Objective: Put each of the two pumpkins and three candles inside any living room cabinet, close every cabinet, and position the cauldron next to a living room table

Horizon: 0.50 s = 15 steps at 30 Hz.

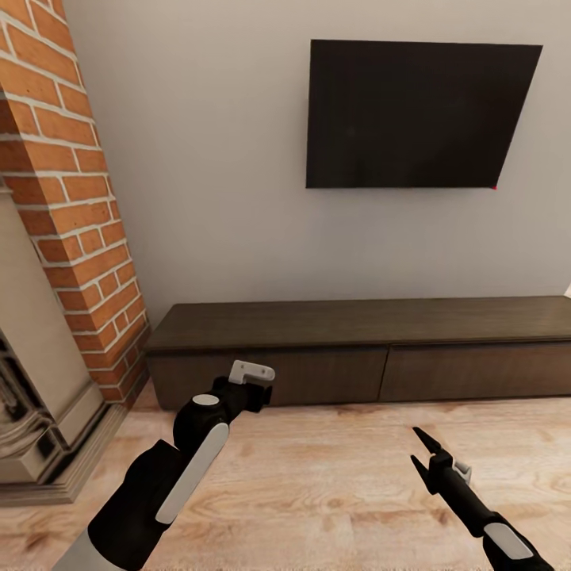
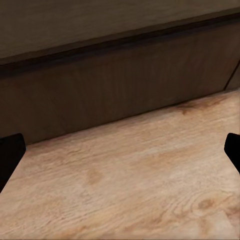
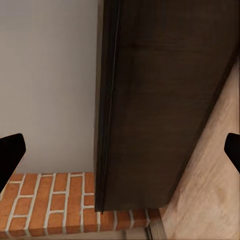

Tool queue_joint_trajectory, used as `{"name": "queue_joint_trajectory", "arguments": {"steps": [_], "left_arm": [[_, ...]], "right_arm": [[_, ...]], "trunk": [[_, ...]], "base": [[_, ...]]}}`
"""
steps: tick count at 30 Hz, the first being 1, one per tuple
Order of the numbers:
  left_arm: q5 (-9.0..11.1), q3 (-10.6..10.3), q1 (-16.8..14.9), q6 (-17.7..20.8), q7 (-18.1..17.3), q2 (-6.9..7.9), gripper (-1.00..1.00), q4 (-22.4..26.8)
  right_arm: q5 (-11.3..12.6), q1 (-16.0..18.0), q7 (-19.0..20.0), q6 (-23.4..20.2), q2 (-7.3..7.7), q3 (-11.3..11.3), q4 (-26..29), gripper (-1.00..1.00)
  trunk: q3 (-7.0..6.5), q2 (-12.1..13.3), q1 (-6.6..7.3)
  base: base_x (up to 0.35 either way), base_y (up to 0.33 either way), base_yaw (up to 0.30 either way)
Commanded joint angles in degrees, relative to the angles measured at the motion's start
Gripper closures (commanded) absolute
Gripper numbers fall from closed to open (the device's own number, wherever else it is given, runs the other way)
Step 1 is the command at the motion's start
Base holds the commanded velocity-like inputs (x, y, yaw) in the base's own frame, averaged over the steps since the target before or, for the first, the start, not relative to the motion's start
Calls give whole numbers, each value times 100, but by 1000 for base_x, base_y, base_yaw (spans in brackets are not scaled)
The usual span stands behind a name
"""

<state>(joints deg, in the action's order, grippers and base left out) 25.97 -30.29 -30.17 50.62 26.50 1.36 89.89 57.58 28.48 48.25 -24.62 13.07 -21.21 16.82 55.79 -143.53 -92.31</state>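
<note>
The cabinet [image 1: 361, 349] runs long and low along the grey wall under a dark wall screen [image 1: 416, 115], with a brick column [image 1: 67, 198] at its left end. In the head view both its drawer fronts sit flush and shut, so nothing of the inside shows, and its top is bare. The left gripper [image 1: 252, 373] hangs just in front of the left drawer front; its fingers cannot be made out here. The right gripper [image 1: 424, 452] hovers over the wooden floor [image 1: 341, 484], its jaws parted and holding nothing.

In the left wrist view the cabinet's front [image 2: 115, 85] lies close ahead above the floor, and both fingertips [image 2: 10, 155] sit at the frame edges, so the jaws are spread wide and empty.

The right wrist view shows the same cabinet [image 3: 165, 100] turned sideways against wall and brick, jaws again spread wide, nothing between them.

The likely risk: the fronts have no handles, so a finger may slip off an edge, or the arm may bump the panel.
</note>
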Motion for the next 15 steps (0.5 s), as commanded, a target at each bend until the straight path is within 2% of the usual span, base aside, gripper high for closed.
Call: {"name": "queue_joint_trajectory", "arguments": {"steps": [1, 9, 15], "left_arm": [[57, -12, -6, 2, 61, 5, -100, 5], [57, -20, -6, -23, 62, 5, -100, 3], [57, -20, -6, -25, 64, 5, -100, 2]], "right_arm": [[45, 5, 10, -42, -1, -11, 4, -100], [54, 8, 99, 2, -1, -9, 59, -100], [54, 9, 376, 16, -12, -2, 57, -100]], "trunk": [[29, -4, -1], [206, -15, -22], [339, -23, -37]], "base": [[0, 0, 0], [0, 0, 0], [0, 0, 0]]}}
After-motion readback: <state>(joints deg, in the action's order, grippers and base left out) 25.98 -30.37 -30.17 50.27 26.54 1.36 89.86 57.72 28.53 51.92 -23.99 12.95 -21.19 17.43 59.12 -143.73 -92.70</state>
